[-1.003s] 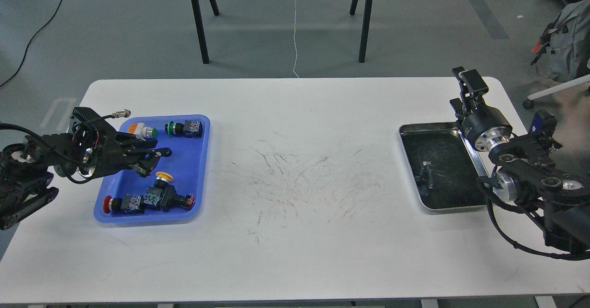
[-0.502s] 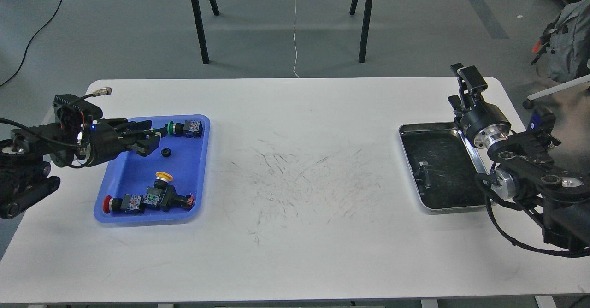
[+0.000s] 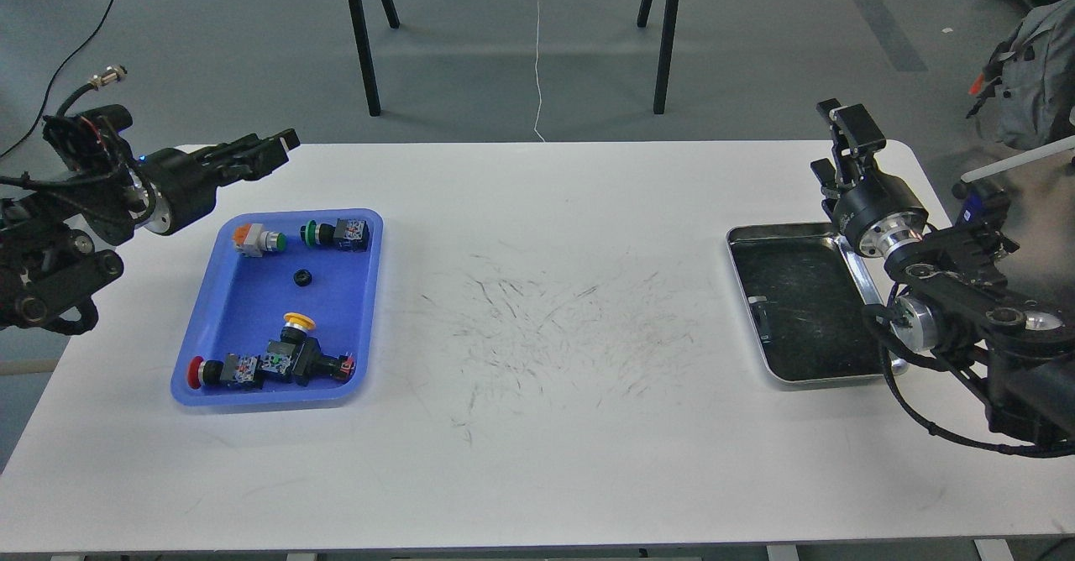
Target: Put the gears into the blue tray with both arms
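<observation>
One tiny black round gear [image 3: 302, 276] lies loose in the shallow bright blue plastic tray [image 3: 357, 351], below and just right of the left tool [image 3: 273, 146]. Left tool: raised above the white desk [image 3: 537, 460], fingers near together, holding nothing visible; exact gap unclear. Right tool [image 3: 844, 137]: above the shiny silver metal tray [image 3: 794, 380], empty; opening indistinct.
</observation>
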Available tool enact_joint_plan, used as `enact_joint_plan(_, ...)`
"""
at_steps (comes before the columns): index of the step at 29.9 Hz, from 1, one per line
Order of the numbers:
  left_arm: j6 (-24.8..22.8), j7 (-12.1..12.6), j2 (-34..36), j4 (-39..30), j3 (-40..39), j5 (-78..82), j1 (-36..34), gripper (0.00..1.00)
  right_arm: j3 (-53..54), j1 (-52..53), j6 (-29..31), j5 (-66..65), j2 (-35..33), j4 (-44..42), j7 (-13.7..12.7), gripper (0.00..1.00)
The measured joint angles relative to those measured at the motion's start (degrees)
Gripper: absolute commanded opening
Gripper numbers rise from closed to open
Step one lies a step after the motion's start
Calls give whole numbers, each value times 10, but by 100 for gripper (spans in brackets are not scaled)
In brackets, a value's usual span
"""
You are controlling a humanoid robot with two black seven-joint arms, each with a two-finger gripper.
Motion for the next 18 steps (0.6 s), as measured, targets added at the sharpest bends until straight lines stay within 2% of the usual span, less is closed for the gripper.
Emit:
enact_joint_plan(5,-13,0,-3,0,0,-51,-10,73,13,4,-1,1,0,1,1,98)
enact_joint_plan(8,-15,0,-8,-1,-4,-73,-13,78,22,4,-1,1,5,1,2,98)
enact_joint_plan(16,-38,0,-23,-1,-68,-125,-15,83,39,6,-1,3,9,14,4,99)
enact_joint_plan(17,-47,0,-24,-1,-75,-128,-15,85,45,6,1,4,9,19,4,99)
enact_joint_plan(18,-58,0,-24,-1,-82,-133,-15,92,52,5,2,5,9,24,4,99)
